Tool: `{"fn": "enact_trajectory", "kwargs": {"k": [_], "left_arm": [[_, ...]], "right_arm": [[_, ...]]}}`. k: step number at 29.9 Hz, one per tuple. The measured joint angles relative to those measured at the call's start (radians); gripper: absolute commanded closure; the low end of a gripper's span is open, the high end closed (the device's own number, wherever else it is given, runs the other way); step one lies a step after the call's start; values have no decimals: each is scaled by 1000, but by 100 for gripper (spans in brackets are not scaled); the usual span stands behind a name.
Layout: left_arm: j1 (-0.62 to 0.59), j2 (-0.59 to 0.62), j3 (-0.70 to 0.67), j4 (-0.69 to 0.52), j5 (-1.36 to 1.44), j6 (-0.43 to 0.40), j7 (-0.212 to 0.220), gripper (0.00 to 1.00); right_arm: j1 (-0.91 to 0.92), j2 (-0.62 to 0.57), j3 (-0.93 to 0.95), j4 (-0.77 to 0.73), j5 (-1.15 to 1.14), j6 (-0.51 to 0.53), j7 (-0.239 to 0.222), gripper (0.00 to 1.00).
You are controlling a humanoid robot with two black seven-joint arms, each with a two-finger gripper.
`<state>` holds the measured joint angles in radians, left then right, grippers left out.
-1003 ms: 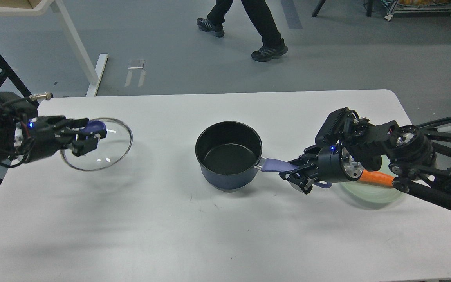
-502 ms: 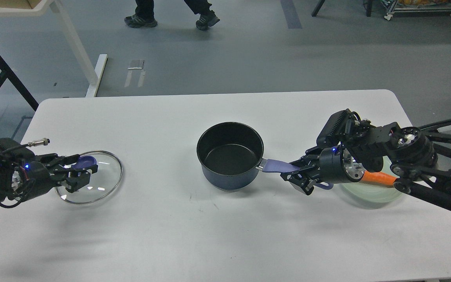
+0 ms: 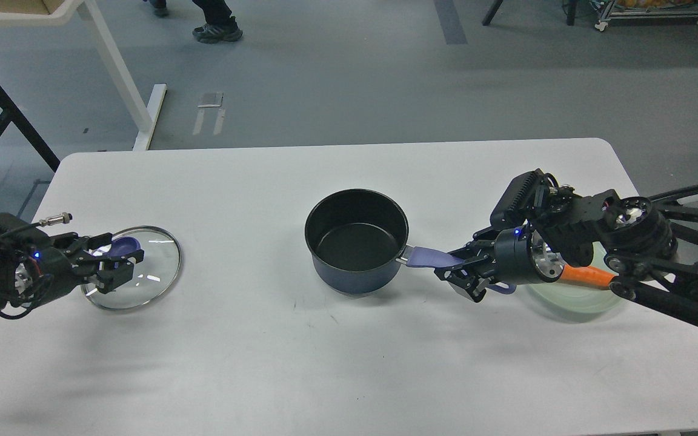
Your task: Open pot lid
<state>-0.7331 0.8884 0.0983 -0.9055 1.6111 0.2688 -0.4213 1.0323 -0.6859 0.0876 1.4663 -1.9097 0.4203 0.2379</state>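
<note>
The pot [image 3: 356, 241] stands uncovered at the center of the white surface [image 3: 337, 357], black inside showing. At 9 o'clock, well apart, the pot lid [image 3: 143, 275] lies near the surface's left edge, w/ the left gripper [image 3: 120, 260] opening around its purple-blue knob [image 3: 123, 246]. At 3 o'clock the right gripper [image 3: 463, 274] clamps the pot's long handle [image 3: 431, 257], fingers either side. Just beyond, a pale green plate [image 3: 573, 300] w/ an orange carrot [image 3: 585, 275], partly hidden behind the right arm.
</note>
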Motion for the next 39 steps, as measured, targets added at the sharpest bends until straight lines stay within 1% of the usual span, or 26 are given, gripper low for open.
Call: {"fn": "enact_trajectory", "kwargs": {"k": [3, 6, 7, 8, 11, 14, 16, 18, 22, 25, 26, 29, 32, 33, 35, 37, 39], "left_arm": [[0, 0, 0, 0, -3, 0, -1, 10], [-10, 5, -15, -4, -30, -3, -10, 1], [-16, 8, -19, -5, -58, -6, -14, 1], [-25, 11, -22, -6, -102, -9, -20, 1], [-82, 18, -23, -7, -292, -34, -42, 1], [-149, 20, -20, -1, -510, -105, -48, 1], [-178, 20, -18, 1, -606, -147, -45, 1], [-202, 20, -20, 3, -665, -170, -41, 1], [-234, 14, -27, 4, -726, -176, -41, 1], [-248, 7, -49, 4, -824, -182, -43, 1], [-249, 6, -58, 4, -869, -185, -43, 1], [-249, -6, -79, 7, -1042, -191, -43, 1], [-249, -60, -88, 36, -1240, -192, -43, 1], [-249, -84, -94, 57, -1305, -193, -43, 1], [-251, -133, -113, 105, -1417, -197, -42, 1], [-251, -192, -142, 160, -1512, -211, -41, 1], [-252, -249, -169, 203, -1568, -231, -40, 1]], "right_arm": [[0, 0, 0, 0, 0, 0, 0, 75], [0, 0, 0, 0, 0, 0, 0, 62], [0, 0, 0, 0, 0, 0, 0, 54], [0, -1, 1, 0, 0, 0, 0, 48], [-1, -2, 5, -1, 2, -6, 0, 44], [-1, -2, 17, -1, 8, -10, 3, 34], [-2, -2, 21, -2, 10, -11, 6, 27], [-2, -1, 28, -2, 13, -11, 7, 22], [-5, -2, 53, -2, 37, -11, 8, 14], [-5, -2, 118, -9, 79, -19, 7, 9], [-5, -2, 144, -12, 102, -24, 7, 5], [-5, -2, 220, -28, 205, -49, 5, 3], [-7, -4, 280, -64, 343, -103, 4, 3], [-8, -4, 293, -77, 392, -135, 4, 3], [-10, -4, 309, -104, 485, -217, 3, 1], [-18, -4, 313, -145, 592, -323, 3, 1], [-27, -1, 312, -184, 690, -400, 3, 1]]}}
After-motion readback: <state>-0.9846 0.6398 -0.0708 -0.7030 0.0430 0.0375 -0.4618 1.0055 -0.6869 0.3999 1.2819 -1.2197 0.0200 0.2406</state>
